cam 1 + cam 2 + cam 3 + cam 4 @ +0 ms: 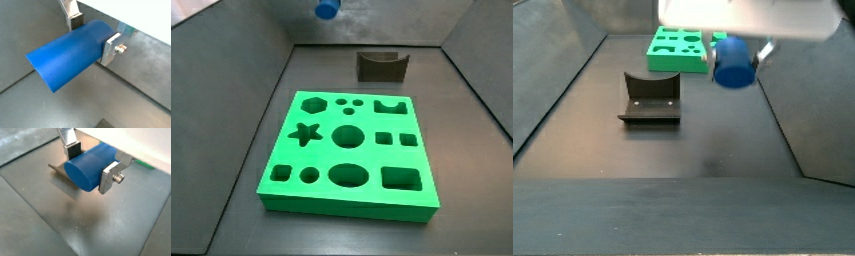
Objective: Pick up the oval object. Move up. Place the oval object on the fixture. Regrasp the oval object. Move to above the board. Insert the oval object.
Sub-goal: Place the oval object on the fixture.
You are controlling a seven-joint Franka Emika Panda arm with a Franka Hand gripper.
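Hanging high above the grey floor, the gripper (92, 164) clamps the oval object (90, 168) between its silver fingers (109, 177), well clear of everything below. Open floor lies beneath it in both wrist views. In a side view the fixture (649, 98) stands apart on the floor, notch upward, with the board (680, 50) beyond it near the far wall. The oval object (72, 54) is a smooth, solid blue peg with a rounded end face

gripper (90, 164) holding oval object (90, 168) aloft — fixture (381, 66) behind board (349, 155)
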